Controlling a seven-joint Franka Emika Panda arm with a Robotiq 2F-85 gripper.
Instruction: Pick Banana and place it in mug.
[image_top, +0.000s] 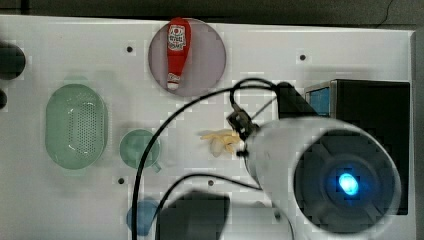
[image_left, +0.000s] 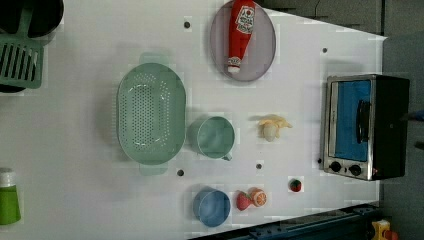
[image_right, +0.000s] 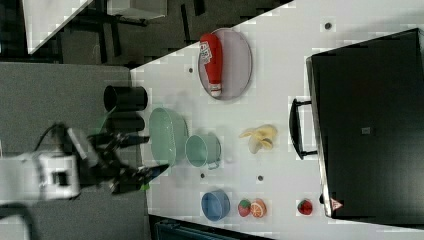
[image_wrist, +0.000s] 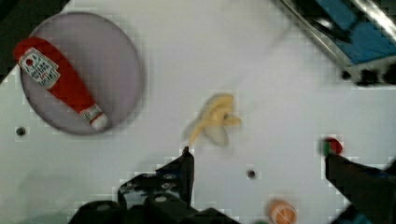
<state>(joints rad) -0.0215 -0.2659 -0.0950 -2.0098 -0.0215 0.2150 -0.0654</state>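
The pale yellow banana lies on the white table between the mug and the toaster oven. The pale-green mug stands upright with nothing in it, beside the green basket. My gripper hangs open well above the table with nothing between its fingers. In the wrist view the banana sits just beyond the fingertips. In the top view my arm's body covers the table's lower right.
A red ketchup bottle lies on a grey plate. The oval green basket sits next to the mug. A blue cup, a strawberry, an orange slice and another strawberry lie near one table edge. The toaster oven is at the left view's right.
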